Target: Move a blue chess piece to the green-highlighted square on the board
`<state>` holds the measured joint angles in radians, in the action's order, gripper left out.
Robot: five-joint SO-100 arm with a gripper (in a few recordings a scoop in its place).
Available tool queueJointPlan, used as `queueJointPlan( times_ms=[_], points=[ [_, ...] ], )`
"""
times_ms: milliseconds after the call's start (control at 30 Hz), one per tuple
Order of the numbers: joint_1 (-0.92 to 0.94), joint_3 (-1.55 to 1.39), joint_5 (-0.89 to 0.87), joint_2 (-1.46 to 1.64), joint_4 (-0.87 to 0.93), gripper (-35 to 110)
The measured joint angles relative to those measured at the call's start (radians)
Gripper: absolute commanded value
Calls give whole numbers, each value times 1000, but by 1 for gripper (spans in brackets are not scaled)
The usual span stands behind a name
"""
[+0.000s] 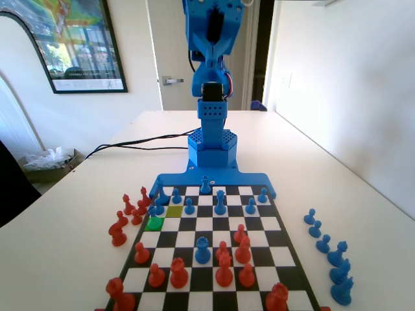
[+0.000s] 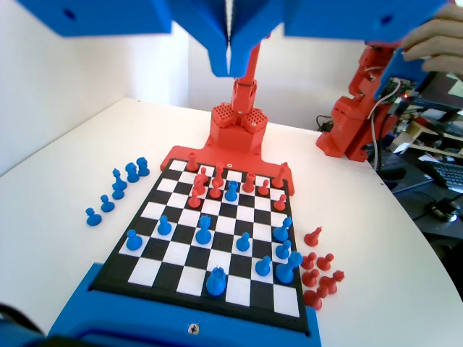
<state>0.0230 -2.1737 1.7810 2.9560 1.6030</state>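
In the wrist view my gripper (image 2: pixel 230 71) hangs high above the board (image 2: pixel 101 278), its jaws pressed together along a thin seam with nothing between them. In the fixed view the green-highlighted square (image 1: pixel 154 223) lies near the board's left side, a few rows from the arm, and a blue piece stands on it. A yellow-olive square (image 1: pixel 174 210) sits diagonally behind it. Blue pawns stand close by: one (image 1: pixel 160 206) just behind the green square, another (image 1: pixel 176 195) behind the yellow one, a third (image 1: pixel 189 206) to its right. The wrist view shows blue pawns (image 2: pixel 244 241) spread over the near rows.
Red pieces (image 1: pixel 224 269) hold the board's near half in the fixed view, with a blue piece (image 1: pixel 203 249) among them. Off the board, red pieces (image 1: pixel 123 217) stand on its left and blue pieces (image 1: pixel 327 249) on its right. Taller blue pieces (image 1: pixel 220 202) stand by the arm's base (image 1: pixel 212 152).
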Motion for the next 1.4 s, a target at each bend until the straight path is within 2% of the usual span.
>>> queueJointPlan(
  times_ms=[200, 1400],
  points=[
    [0, 0, -3, 74, -11, 2],
    [9, 0, -15, 78, -11, 4]
  ],
)
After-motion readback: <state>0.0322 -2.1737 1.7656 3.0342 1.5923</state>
